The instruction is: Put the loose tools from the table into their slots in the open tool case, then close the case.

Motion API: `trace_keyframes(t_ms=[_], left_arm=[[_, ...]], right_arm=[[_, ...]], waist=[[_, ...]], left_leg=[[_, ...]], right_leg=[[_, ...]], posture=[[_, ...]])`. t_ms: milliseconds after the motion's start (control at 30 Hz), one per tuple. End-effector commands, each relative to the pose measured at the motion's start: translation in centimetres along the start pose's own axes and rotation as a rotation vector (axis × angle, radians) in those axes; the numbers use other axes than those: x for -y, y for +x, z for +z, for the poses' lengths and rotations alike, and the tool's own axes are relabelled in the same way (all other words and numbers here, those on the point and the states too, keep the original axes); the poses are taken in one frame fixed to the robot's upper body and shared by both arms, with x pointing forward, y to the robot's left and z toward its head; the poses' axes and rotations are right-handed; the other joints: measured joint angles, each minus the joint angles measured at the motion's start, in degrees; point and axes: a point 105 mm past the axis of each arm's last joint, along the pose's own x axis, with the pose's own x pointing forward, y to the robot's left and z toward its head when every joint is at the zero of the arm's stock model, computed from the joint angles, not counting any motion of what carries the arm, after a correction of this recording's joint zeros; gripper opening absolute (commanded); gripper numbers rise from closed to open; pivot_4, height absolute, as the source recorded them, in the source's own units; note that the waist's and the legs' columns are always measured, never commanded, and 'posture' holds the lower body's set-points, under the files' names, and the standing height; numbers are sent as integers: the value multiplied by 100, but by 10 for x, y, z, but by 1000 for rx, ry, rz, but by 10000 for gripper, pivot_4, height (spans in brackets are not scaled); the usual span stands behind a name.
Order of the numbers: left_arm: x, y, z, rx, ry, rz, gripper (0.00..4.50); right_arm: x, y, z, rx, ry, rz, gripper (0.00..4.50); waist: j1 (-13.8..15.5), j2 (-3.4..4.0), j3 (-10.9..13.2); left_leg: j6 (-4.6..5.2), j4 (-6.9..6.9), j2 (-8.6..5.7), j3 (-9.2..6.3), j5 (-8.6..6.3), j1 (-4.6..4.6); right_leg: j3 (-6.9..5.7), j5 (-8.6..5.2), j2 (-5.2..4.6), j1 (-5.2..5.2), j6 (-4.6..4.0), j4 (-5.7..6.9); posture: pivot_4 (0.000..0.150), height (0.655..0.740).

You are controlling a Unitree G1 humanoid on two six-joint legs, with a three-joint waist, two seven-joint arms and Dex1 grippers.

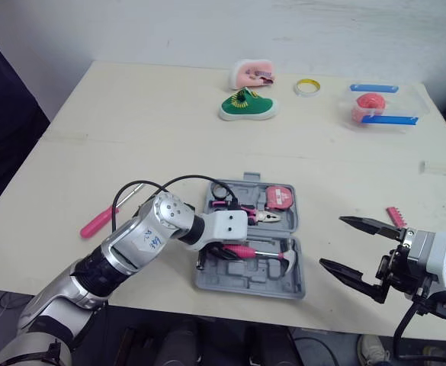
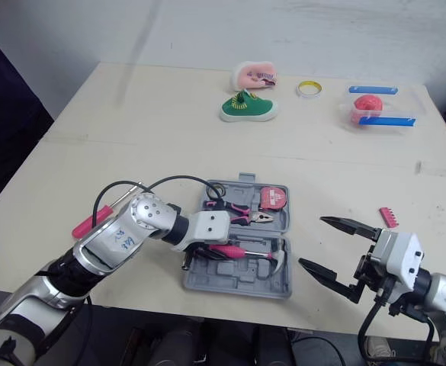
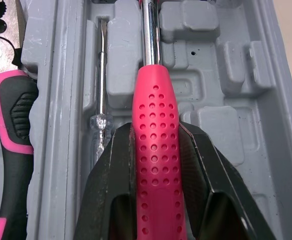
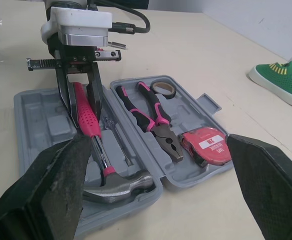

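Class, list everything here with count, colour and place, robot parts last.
tool case: 1, grey, open, front
hammer: 1, pink handle, in case
pliers: 1, pink-black, in case
tape measure: 1, red, in case
screwdriver: 1, pink, loose, table left
small strip: 1, pink, table right
green shoe: 1, far side
pink shoe: 1, far side
tape ring: 1, yellow, far side
container: 1, clear, far right
left gripper: shut on hammer
right gripper: open, beside case
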Motion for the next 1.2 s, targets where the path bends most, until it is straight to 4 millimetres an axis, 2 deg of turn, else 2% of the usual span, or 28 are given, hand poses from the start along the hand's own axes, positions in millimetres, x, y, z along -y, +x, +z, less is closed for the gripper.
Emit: trace_keyframes(t_ms=[33, 167, 233, 267, 333, 367, 467, 567, 700, 833, 867, 900, 1100, 1200], left_arm=[[2, -2, 22, 97, 53, 9, 19695], [1, -12, 39, 191, 102, -4, 36830], [-1, -19, 45, 253, 108, -3, 36830], [-7, -26, 48, 322, 81, 22, 36830], [-11, -43, 54, 470, 168, 40, 36830], [-11, -49, 51, 517, 156, 31, 36830], [-9, -52, 45, 574, 137, 18, 36830], [-7, -52, 49, 615, 86, 27, 36830], [3, -41, 46, 651, 73, -14, 25711], [11, -17, 30, 599, 31, -24, 8385], [8, -11, 28, 579, 8, 9, 3335], [3, -5, 27, 572, -26, 48, 193], [11, 9, 27, 561, -56, 33, 193], [8, 11, 24, 553, -78, 45, 193]], right_arm=[[-2, -1, 5, 19, -14, -2, 45000], [-3, -1, 6, 22, -14, -2, 45000], [-3, -2, 6, 21, -14, -1, 45000], [-3, -2, 5, 22, -13, -1, 45000], [-1, 0, 5, 34, -11, -8, 45000], [0, 1, 3, 35, -10, -8, 45000], [1, 1, -1, 32, -7, -4, 45000], [0, -1, -8, 28, -2, -5, 45000], [-3, -7, -20, 22, 13, 0, 45000], [-2, -14, -30, 17, 5, -8, 45000], [-3, -15, -32, 16, 3, -7, 45000], [-3, -16, -33, 16, 2, -8, 45000], [-8, -24, -40, 13, 3, -13, 45000], [-11, -33, -46, 4, 10, -18, 45000]], waist=[[23, 0, 0], [45, 0, 0], [40, 1, 0], [40, 1, 0], [31, 1, -1], [16, 3, -2], [24, 5, -3], [50, 4, -3], [48, 5, -3], [32, 9, -5], [32, 9, -5], [38, 9, -5], [40, 9, -5], [42, 9, -5]], left_leg=[[0, 1, 0, 0, 0, 0], [2, 7, 0, -2, -1, -8], [2, 7, 0, -2, -1, -6], [2, 7, 0, -2, 0, -6], [2, 10, 0, -3, 0, -6], [2, 11, 0, -2, 0, -5], [0, 9, 1, -2, 0, -2], [1, 13, 0, -2, 0, -6], [10, 21, -3, -7, -5, -8], [10, 20, -2, -4, -5, -3], [9, 20, -2, -4, -5, -3], [9, 20, -2, -4, -5, -3], [9, 21, -2, -5, -5, -2], [9, 21, -2, -5, -5, -1]], right_leg=[[0, 0, 0, 0, 0, 1], [-1, 0, -1, -2, 0, -2], [-2, 0, -1, -2, 0, -1], [-2, 0, -1, -1, 0, 0], [-3, 0, -1, -1, 0, 1], [-4, 0, -1, -1, 0, 1], [-8, 0, -1, 0, 0, 3], [-8, 0, -1, 0, 0, 2], [-12, 1, -4, 8, 1, -4], [-11, 1, -2, 9, 2, -3], [-10, 1, -2, 8, 2, 0], [-10, 1, -2, 9, 2, 0], [-9, 1, -3, 8, 2, 3], [-10, 1, -3, 9, 2, 3]], posture=[[1500, 7400], [1500, 7400], [1500, 7400], [1500, 7400], [1500, 7400], [1500, 7400], [1500, 7400], [1500, 7400], [1500, 7400], [1500, 7400], [1500, 7400], [1500, 7400], [1500, 7400], [1500, 7400]])
